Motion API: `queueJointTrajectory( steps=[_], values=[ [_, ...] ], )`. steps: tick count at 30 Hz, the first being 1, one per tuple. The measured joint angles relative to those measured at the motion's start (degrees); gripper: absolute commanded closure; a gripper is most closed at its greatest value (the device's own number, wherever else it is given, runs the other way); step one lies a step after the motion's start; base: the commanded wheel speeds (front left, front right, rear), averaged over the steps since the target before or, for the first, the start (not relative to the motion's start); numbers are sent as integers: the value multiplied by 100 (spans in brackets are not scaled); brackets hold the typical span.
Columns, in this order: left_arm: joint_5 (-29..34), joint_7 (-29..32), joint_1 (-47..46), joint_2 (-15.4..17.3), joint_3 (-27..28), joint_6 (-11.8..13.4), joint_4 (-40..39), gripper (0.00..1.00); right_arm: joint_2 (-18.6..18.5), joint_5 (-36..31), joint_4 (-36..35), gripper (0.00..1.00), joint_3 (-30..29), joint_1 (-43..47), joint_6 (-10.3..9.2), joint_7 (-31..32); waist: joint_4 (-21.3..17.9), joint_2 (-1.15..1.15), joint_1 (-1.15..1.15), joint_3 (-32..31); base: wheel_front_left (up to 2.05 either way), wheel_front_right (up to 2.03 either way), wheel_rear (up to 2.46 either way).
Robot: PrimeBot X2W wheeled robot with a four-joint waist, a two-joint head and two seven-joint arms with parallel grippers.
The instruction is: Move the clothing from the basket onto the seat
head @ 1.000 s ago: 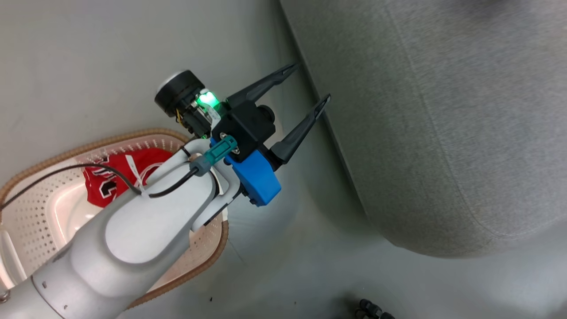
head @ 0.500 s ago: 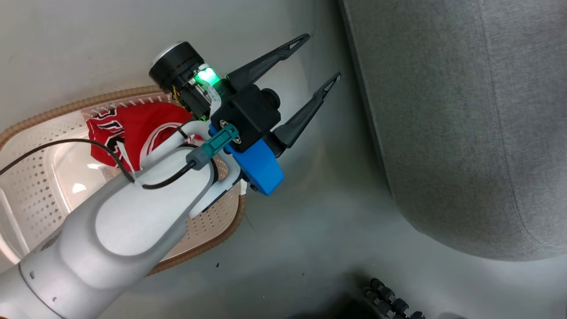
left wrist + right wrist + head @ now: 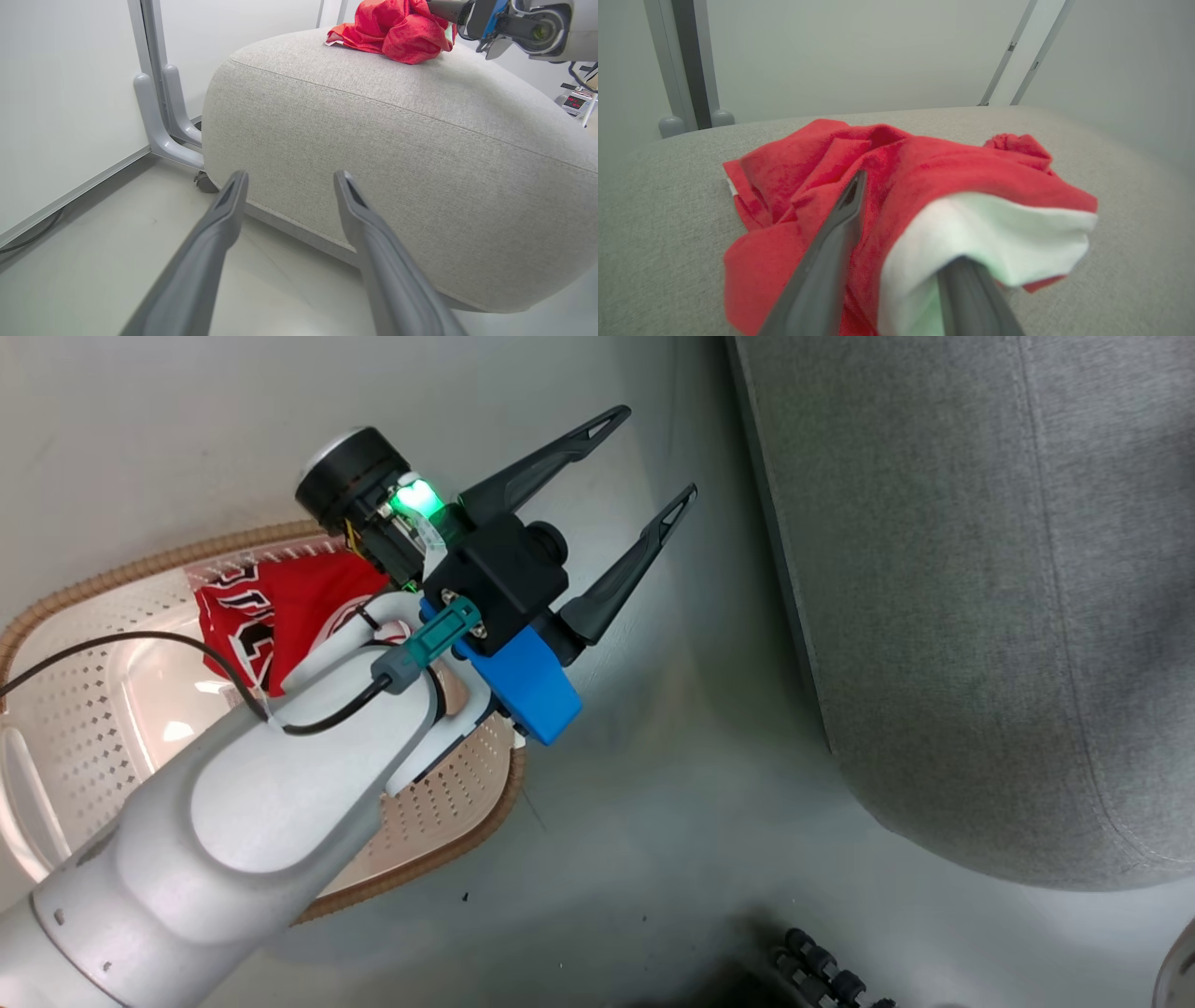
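One red garment tops the seat, swathing the right gripper, grip unclear. Beside the seat, the left gripper gapes empty.

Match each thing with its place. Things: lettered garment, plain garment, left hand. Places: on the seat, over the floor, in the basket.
1. lettered garment
2. plain garment
3. left hand

a. on the seat
b. over the floor
c. in the basket

Pairs: 1-c, 2-a, 3-b

Glossy grey floor; pale wall
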Motion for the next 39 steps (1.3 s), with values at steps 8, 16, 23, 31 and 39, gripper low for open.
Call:
queueJointTrajectory(
  steps=[8, 16, 23, 31, 39],
  values=[
    [-148, -268, 211, -208, -56, 16, 293, 0, 201, -58, -436, 0, 114, 953, 0, 0, -12, 0, -1, -573, 0, 0, 0],
    [-341, -506, 550, -403, -86, 42, 637, 0, 352, -85, -501, 0, 164, 1938, 0, 0, -29, 0, -1, -1337, 0, 0, 0],
    [-597, -706, 1055, -541, 114, 168, 892, 0, 381, -142, -1046, 0, 532, 2498, 0, 0, -17, 0, -2, -2083, 0, 0, 0],
    [-715, -775, 1658, -558, 949, 420, 872, 0, 469, 22, -1604, 0, 1501, 2852, 0, 0, 204, 0, -3, -2869, 0, 0, 0],
    [-427, -778, 2576, -525, 2238, 497, 599, 0, 617, 227, -1872, 0, 2441, 3076, 0, 0, 700, 0, -2, -3409, 0, 0, 0]
  ],
)
